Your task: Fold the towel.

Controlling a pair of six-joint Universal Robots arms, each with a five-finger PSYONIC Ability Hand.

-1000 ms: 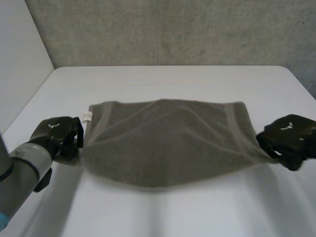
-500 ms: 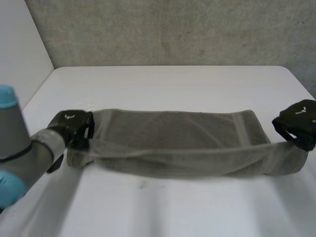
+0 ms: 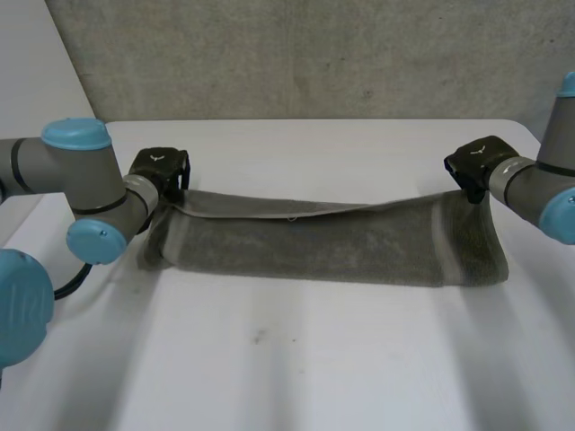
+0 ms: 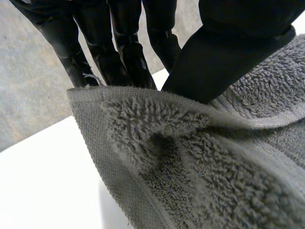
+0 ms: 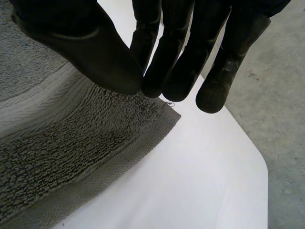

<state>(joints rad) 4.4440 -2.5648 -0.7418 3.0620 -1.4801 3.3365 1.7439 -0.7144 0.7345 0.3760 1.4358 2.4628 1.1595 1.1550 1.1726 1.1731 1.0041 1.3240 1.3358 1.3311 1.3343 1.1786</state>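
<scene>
Our left hand [image 3: 160, 169] is closed on one corner of the towel [image 3: 323, 244]. In the left wrist view the thumb [image 4: 224, 62] presses on the looped pile from one side, the fingers [image 4: 119, 47] stand nearly straight behind the hem, and the cloth is pinched between them. From that corner the towel hangs down and away under the palm.

Our right hand [image 3: 476, 166] grips the opposite corner the same way. In the right wrist view its thumb [image 5: 90, 52] lies on top of the cloth and its fingers [image 5: 174, 62] meet it at the very tip of the corner. One finger stands free past the hem, over the white table [image 5: 190, 181].

In the head view both hands are at the far side of the towel, well apart. The long edge they hold is drawn between them and lifted a little, dipping slightly near its middle. Below that raised edge the rest of the towel lies in a long grey band across the table [image 3: 296, 368], with a woven stripe near its right end. The left arm [image 3: 85, 180] reaches in from the left and the right arm [image 3: 544, 189] from the right. A rough grey wall [image 3: 314, 54] stands behind the table.
</scene>
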